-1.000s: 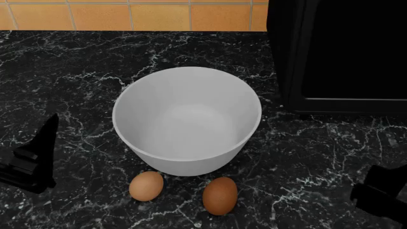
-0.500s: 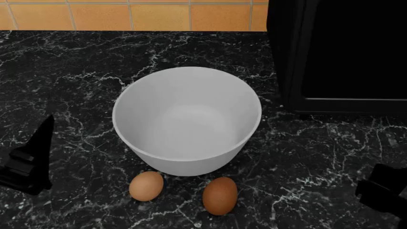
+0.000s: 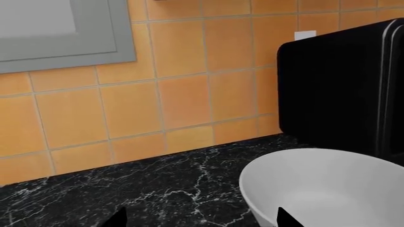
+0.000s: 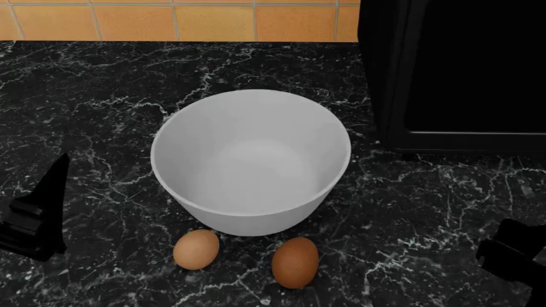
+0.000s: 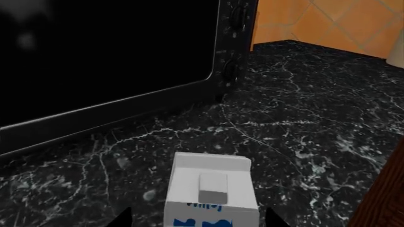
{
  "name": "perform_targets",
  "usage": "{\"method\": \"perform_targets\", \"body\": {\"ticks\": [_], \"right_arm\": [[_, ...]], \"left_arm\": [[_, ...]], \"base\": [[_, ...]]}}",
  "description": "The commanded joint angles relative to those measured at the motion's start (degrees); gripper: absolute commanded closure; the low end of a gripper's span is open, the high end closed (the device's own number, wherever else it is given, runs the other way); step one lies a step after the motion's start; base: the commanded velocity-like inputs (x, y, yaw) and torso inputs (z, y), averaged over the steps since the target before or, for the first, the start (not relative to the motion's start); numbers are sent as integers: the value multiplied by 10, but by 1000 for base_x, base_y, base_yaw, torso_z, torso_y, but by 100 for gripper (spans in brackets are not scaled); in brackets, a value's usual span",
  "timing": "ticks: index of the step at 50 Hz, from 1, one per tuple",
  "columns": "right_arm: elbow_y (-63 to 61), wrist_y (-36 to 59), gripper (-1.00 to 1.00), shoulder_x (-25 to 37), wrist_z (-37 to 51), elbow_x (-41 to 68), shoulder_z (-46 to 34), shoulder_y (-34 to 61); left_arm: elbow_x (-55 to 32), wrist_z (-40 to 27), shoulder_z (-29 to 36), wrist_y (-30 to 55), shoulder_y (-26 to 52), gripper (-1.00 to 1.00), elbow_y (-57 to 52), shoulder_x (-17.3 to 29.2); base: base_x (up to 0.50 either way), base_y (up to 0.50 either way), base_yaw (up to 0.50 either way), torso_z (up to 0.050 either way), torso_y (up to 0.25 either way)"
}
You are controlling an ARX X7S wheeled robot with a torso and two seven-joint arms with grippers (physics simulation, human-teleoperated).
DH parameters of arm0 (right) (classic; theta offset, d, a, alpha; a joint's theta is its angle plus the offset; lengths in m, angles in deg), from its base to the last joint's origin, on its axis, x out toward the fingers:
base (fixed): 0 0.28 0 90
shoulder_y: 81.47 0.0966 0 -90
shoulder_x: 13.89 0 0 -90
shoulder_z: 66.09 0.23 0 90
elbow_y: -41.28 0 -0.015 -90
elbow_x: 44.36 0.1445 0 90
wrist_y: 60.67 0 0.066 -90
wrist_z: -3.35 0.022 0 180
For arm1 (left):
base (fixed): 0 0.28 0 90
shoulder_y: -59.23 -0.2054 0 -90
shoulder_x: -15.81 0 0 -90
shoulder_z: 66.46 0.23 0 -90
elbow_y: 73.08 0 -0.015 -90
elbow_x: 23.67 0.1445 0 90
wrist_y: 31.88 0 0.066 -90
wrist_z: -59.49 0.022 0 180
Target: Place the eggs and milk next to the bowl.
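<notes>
The large white bowl (image 4: pixel 252 163) stands empty in the middle of the black marble counter. Close against its near side lie two eggs, a pale tan one (image 4: pixel 196 249) and a reddish brown one (image 4: pixel 295 262). My left gripper (image 4: pixel 41 214) hovers at the counter's left, clear of the bowl. In the left wrist view it (image 3: pixel 202 222) is open, with the bowl (image 3: pixel 328 189) beside one fingertip. The milk carton (image 5: pixel 211 196) shows only in the right wrist view, upright in front of the black oven. My right gripper (image 5: pixel 197 220) is open, and its fingertips straddle the carton without touching it.
A black oven (image 4: pixel 461 70) fills the back right of the counter, next to the bowl. Orange wall tiles (image 4: pixel 171 19) run along the back. A grey frame (image 3: pixel 63 33) hangs on the tiled wall. A brown edge (image 5: pixel 382 198) shows beside the milk.
My left gripper has shifted slightly leftward and lower. My right gripper has drawn a little to the right. The bowl and the eggs have not moved.
</notes>
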Motion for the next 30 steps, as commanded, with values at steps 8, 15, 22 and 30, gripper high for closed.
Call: {"method": "perform_targets", "body": {"ticks": [8,15,22,30], "right_arm": [[43,-13,-100,-2,-6,-13,-11,24],[60,-24,-100,-3,-9,-18,-11,25],[77,-33,-100,-6,-12,-20,-9,28],[84,-40,-100,-6,-14,-22,-8,27]], "left_arm": [[4,1,3,-4,1,-100,8,1],[8,4,6,-8,0,-100,14,1],[6,-1,7,-2,4,-100,10,2],[6,0,8,-3,4,-100,12,3]], "base": [[0,0,0,0,0],[0,0,0,0,0],[0,0,0,0,0],[0,0,0,0,0]]}}
